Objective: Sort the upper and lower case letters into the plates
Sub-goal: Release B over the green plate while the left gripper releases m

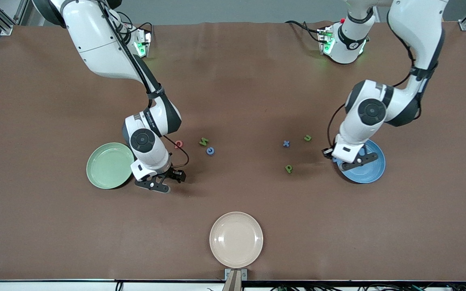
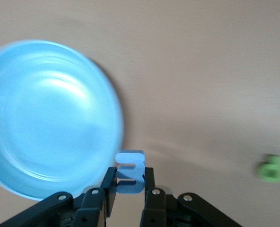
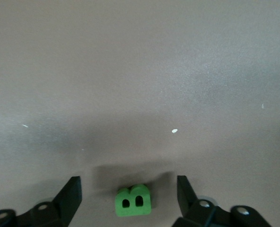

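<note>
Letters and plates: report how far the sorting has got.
Nothing sorted yet: mint green plate and sky blue plate hold no letters. Left gripper carries blue E beside the blue plate; right gripper straddles green B. Six letters remain.

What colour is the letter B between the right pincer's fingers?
Green; the letter B shows best in the right wrist view.

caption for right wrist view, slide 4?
Right gripper open, straddling green B on the brown table.

Brown table (image 1: 233, 81). Mint green plate (image 1: 109, 165), sky blue plate (image 1: 368, 169), beige plate (image 1: 236, 239). Red Q (image 1: 178, 144); green N (image 1: 204, 141), u (image 1: 307, 138), p (image 1: 289, 169), B (image 3: 133, 200); blue C (image 1: 210, 150), x (image 1: 286, 143), E (image 2: 130, 172).
</note>
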Motion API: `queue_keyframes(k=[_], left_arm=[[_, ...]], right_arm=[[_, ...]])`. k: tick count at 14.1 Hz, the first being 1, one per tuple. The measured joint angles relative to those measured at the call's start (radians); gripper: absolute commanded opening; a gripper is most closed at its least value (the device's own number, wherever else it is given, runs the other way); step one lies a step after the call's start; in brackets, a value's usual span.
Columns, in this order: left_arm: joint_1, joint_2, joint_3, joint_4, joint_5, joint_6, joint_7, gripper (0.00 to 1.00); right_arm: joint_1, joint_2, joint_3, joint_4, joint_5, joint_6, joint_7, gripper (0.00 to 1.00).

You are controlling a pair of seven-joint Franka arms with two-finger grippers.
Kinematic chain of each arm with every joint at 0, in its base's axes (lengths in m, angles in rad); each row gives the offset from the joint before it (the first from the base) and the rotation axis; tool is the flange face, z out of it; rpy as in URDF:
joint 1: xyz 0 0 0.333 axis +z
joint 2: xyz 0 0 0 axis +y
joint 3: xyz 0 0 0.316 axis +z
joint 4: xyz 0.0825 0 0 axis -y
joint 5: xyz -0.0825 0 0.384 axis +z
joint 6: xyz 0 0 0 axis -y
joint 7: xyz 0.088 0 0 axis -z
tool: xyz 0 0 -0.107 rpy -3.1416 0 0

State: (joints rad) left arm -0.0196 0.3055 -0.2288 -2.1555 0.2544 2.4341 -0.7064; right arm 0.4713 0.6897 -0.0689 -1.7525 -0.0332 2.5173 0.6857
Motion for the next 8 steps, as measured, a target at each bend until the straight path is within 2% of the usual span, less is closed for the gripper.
queue_keyframes(k=[3,8], left_arm=[[0.102,0.0,0.0,-0.053,0.117,0.033,0.067,0.05],[0.204,0.037,0.0,-0.076,0.157,0.119,0.242,0.06]], right_arm=[[0.0,0.002,0.001,-0.003,0.002,-0.002,0.001,0.75],[0.002,0.002,0.006,-0.019,0.022,-0.003,0.002,0.62]])
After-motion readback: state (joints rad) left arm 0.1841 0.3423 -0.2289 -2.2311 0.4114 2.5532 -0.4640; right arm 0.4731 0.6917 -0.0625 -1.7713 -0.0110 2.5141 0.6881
